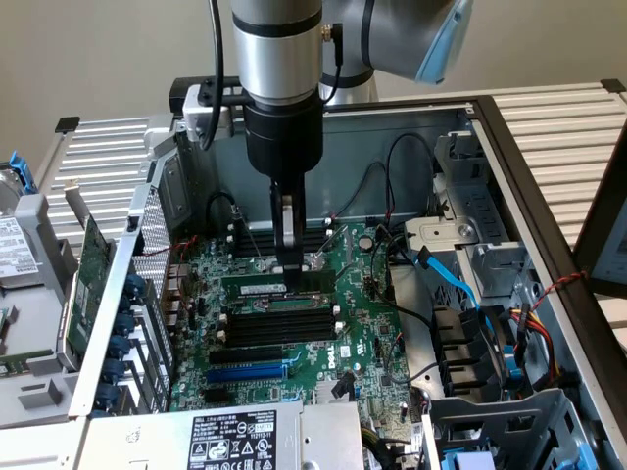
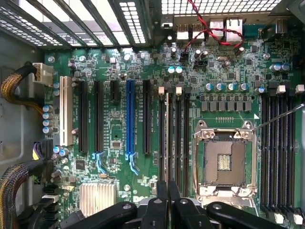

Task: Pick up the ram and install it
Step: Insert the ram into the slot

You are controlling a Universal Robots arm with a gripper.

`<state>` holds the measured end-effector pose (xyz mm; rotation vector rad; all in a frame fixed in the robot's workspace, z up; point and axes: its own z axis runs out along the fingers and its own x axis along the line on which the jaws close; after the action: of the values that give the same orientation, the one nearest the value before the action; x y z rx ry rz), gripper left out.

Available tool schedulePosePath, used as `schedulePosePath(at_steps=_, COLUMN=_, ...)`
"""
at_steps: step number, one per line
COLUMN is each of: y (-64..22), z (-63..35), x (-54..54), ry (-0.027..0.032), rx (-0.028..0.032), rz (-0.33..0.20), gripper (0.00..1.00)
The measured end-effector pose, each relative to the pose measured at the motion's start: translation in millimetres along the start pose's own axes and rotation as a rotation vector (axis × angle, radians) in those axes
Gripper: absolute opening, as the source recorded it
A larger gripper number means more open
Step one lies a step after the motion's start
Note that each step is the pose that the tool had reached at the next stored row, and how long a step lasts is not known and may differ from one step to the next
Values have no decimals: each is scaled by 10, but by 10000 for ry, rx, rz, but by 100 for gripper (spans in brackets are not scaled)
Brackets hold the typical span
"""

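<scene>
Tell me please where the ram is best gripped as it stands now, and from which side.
Grip the ram by its upper long edge, near the middle, with the fingers on the two flat faces, coming from straight above. It stands on edge among the black slots, so probably only that edge is free.

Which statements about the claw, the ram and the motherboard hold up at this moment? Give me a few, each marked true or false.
1. The claw is down inside the open computer case. True.
2. The ram lies outside the case. False: it is in the claw's grip at the black memory slots on the motherboard.
3. The processor socket carries a cooler. False: it is uncovered.
4. One long blue slot stands among black ones. True.
</scene>
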<state>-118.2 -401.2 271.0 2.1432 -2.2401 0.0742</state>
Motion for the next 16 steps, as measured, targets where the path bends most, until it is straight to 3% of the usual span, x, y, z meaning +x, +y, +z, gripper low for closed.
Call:
schedulePosePath(at_steps=8, y=1, z=88, x=-5, ry=-89, rx=-2, rz=1, gripper=13)
schedulePosePath(at_steps=16, y=1, z=128, x=15, ry=-131, rx=-1, rz=1, gripper=13)
